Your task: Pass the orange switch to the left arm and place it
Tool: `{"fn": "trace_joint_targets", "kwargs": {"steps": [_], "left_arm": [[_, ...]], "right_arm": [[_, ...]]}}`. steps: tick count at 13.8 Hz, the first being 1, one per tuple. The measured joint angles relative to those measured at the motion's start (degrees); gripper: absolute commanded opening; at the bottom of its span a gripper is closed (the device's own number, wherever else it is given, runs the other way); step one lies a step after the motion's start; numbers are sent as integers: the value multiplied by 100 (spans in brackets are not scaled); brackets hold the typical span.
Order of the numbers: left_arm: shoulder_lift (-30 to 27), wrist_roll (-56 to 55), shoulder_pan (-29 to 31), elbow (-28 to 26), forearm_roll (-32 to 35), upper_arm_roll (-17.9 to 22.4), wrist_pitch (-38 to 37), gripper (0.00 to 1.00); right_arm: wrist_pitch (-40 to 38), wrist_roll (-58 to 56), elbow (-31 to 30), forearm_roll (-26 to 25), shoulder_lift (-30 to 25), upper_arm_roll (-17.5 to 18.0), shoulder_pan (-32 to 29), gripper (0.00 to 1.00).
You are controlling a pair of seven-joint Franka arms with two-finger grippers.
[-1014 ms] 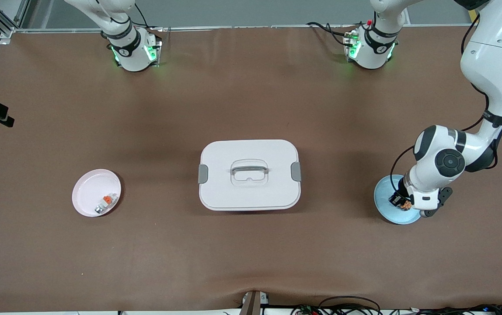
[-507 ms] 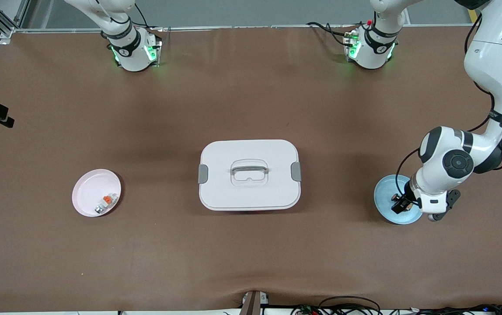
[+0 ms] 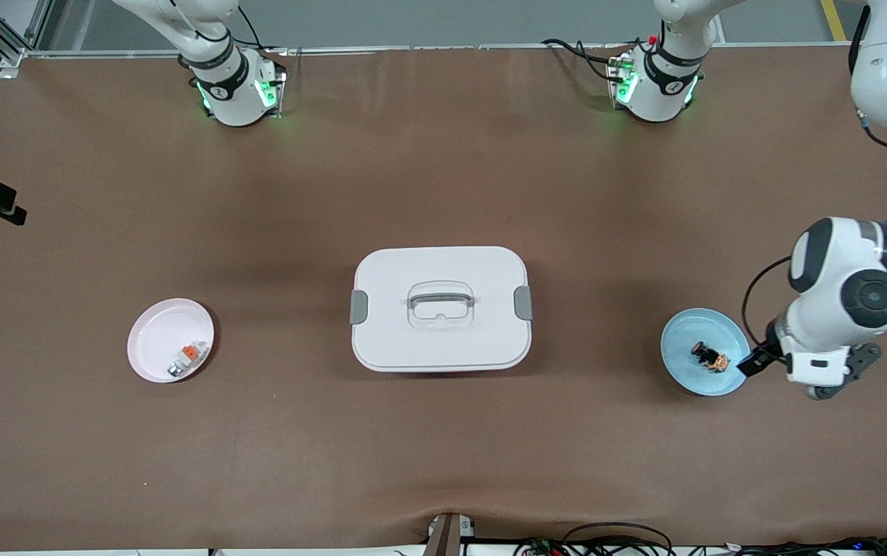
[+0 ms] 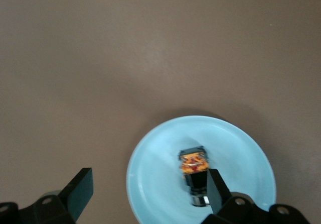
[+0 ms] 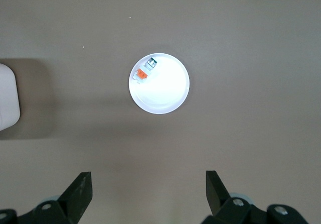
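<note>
Landmark: the box (image 3: 440, 308), white, lid on, grey latches at both ends, mid-table.
Orange switch (image 3: 708, 359): lying on its side in the light blue plate (image 3: 683, 371), toward the left arm's end of the table from the box. Nothing grips it.
Switch axis: in the front view its long axis runs slantwise, black end toward the box, orange-marked end away from it and a little nearer the camera.
Left gripper (image 4: 145, 191): jaws wide apart and empty, hanging over the blue plate's edge away from the box; the switch (image 4: 194, 171) shows beside one finger (image 4: 214, 191).
Right gripper (image 5: 145, 191): jaws wide apart, empty, high over the table above the pink plate (image 5: 165, 91).
Pink plate (image 3: 151, 340): toward the right arm's end from the box, holding a small whitish piece with an orange tab (image 3: 185, 359).
</note>
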Motion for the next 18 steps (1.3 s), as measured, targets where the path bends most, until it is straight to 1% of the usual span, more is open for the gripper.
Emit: {"fn": "trace_joint_targets", "kwargs": {"steps": [1,2,3,4,6,8,10,11,12,15,16,17,18], "left_arm": [[-63,329,117,21,0,-2,-50,100],[-124,681,247,24,0,-3,-120,100],[-174,1063,371,26,0,-3,-191,100],[-227,1441,479,30,-39,-2,-250,100],[-394,2185,603,44,-334,17,-376,100],[-665,2803,597,56,-735,126,-530,100],[-971,3388,494,55,-1072,327,-740,100],[-1103,3617,320,51,-1202,542,-826,100],[-1227,3813,25,40,-1388,886,-899,100],[-1600,4545,-1173,-84,-2105,2305,-1083,100],[-1744,4731,-1521,-135,-2283,2711,-1190,100],[-1895,4829,-1747,-173,-2402,2954,-1324,100],[-2050,4860,-1881,-194,-2476,3059,-1475,100]], "right_arm": [[-2,2,0,4,0,-231,235,100],[-5,6,0,7,0,-381,384,100],[-17,26,0,30,0,-457,452,100],[-56,96,0,104,0,-493,466,100],[-118,291,0,295,0,-565,458,100],[-118,332,1,345,0,-593,451,100],[-122,348,1,366,0,-591,456,100],[-126,349,1,371,0,-589,459,100],[-128,351,1,375,0,-587,460,100],[-135,351,1,378,0,-586,460,100],[-136,351,1,379,0,-586,460,100],[-136,351,1,379,0,-586,460,100],[-136,352,1,379,0,-586,460,100]]}}
